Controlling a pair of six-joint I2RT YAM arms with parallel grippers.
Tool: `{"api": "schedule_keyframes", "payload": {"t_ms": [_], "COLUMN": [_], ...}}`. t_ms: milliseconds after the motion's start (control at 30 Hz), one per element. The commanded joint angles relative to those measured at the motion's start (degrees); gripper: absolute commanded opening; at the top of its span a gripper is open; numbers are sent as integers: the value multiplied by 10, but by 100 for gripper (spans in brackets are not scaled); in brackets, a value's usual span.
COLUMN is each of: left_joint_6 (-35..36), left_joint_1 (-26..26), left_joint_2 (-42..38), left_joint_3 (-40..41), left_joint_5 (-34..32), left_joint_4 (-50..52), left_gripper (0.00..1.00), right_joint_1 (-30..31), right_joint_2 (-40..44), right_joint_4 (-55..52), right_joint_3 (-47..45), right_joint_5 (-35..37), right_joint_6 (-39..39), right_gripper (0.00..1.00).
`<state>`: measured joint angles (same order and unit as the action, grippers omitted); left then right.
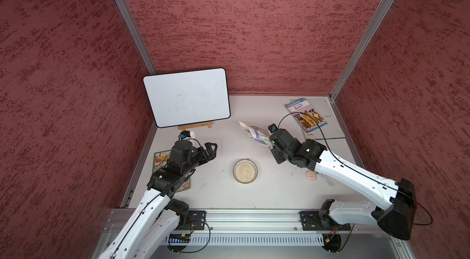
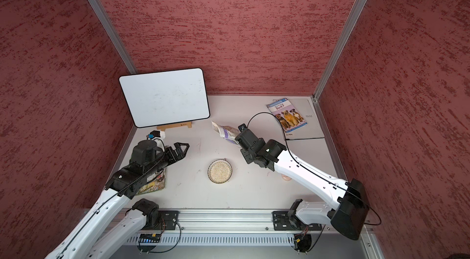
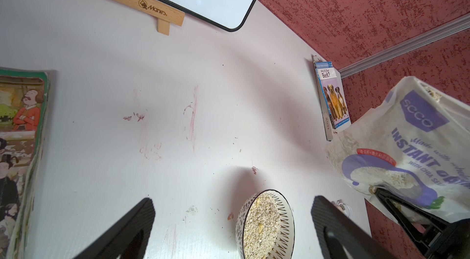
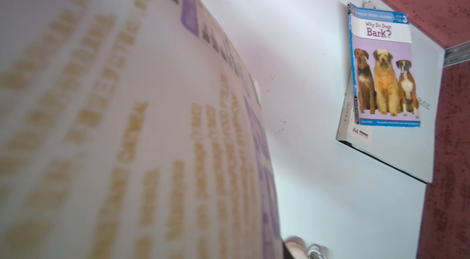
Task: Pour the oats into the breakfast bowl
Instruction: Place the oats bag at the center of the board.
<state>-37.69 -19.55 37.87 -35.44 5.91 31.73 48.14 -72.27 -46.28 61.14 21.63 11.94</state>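
White tabletop (image 1: 279,194): right hand (image 1: 265,141) clamped on "INSTANT OAT…" pouch (image 3: 412,148), brand perhaps "SCCO"; left hand (image 1: 212,151) apart.

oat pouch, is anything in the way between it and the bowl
Nothing visible. The pouch, clamped in the right gripper, hangs beyond the bowl with only bare table between them. The open left gripper sits off to the bowl's other side. The bowl already holds oats.

Whiteboard (image 1: 187,97) on a wooden stand (image 1: 195,126) at eleven o'clock, dog book (image 1: 306,115) atop a grey folder (image 1: 330,123) at two, picture book (image 1: 160,160) at nine, pink disc (image 1: 310,176) at four.
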Motion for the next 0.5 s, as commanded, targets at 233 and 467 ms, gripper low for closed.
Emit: {"api": "schedule_keyframes", "payload": {"t_ms": [233,467], "left_joint_6": [-1,-18], "left_joint_1": [3,-20], "left_joint_2": [-1,31], "left_joint_3": [-18,-42], "left_joint_5": [4,-10], "left_joint_4": [-3,-5], "left_gripper": [100,100], "right_joint_1": [-6,-6], "right_joint_2": [108,154], "right_joint_4": [229,383], "right_joint_3": [-144,-261], "right_joint_5": [-40,-46], "right_joint_6": [143,154], "right_gripper": [0,0]}}
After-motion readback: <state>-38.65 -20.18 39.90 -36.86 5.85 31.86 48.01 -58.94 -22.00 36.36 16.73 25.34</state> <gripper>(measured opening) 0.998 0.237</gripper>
